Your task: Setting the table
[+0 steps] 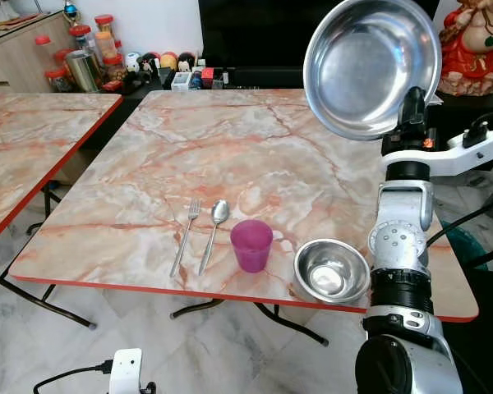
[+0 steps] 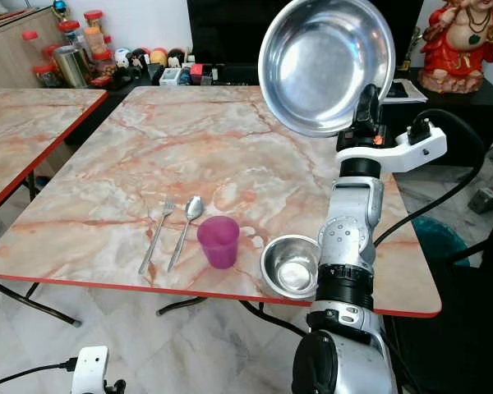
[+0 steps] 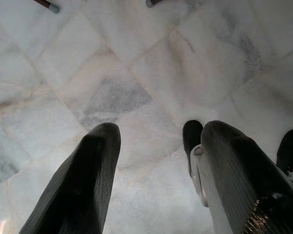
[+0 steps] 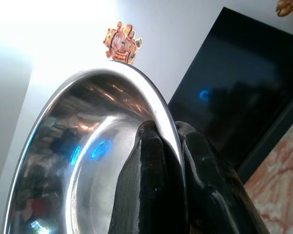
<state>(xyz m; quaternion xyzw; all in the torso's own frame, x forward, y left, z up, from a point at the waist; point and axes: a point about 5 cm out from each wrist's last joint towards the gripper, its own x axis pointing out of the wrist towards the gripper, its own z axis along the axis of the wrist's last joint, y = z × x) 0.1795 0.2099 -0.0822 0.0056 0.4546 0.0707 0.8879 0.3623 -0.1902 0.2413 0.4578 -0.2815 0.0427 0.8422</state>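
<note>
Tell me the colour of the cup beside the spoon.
The cup is magenta-purple, clearest in the left eye view, standing between the spoon and the small steel bowl.

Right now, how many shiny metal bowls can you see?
2. A large steel bowl is held up in the air by the right gripper; a small steel bowl sits at the table's near edge, beside the purple cup.

No text (labels, numbers, signs) can be read.

Big steel plate point(image 1: 371, 64) held tilted above table w/ fork point(image 1: 185, 236), spoon point(image 1: 214, 233), cup point(image 1: 251, 245), bowl point(image 1: 331, 270)
</note>
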